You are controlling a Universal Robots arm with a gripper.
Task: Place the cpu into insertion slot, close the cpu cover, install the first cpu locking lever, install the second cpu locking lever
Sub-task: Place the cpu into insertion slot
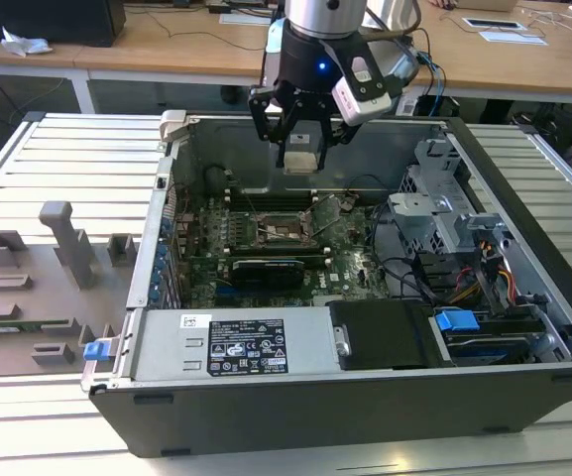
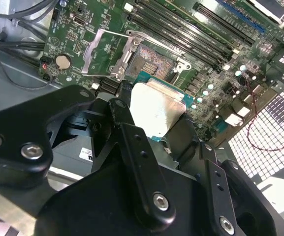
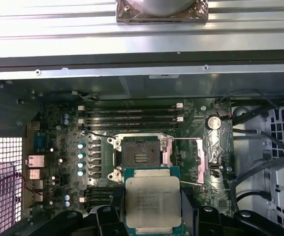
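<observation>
The task stands at its first step. The gripper [image 1: 301, 157] hangs over the open computer case [image 1: 266, 397], which sits on the slatted desk [image 1: 67, 149]. Its jaws are closed part-way on two opposite edges of the cpu [image 3: 152, 201]. The chip is carried flat with its dull metal top facing the first wrist camera.

In the exterior view the chip is in the air, well above the motherboard [image 3: 58, 128] and touching nothing but the jaws. In both wrist views it sits just beside the insertion slot [image 3: 141, 158] rather than squarely over it. Part of the socket's dark centre is uncovered past the chip's green rim.

The socket is empty, so the cpu is not yet placed. The cpu cover [image 2: 96, 49] is swung open and lies off to one side of the socket, so closing it is also left to do. With the cover open, neither lever-locking step can be counted as done.

In all, the chip is picked up and brought near the socket, and all four named steps appear to remain.
</observation>
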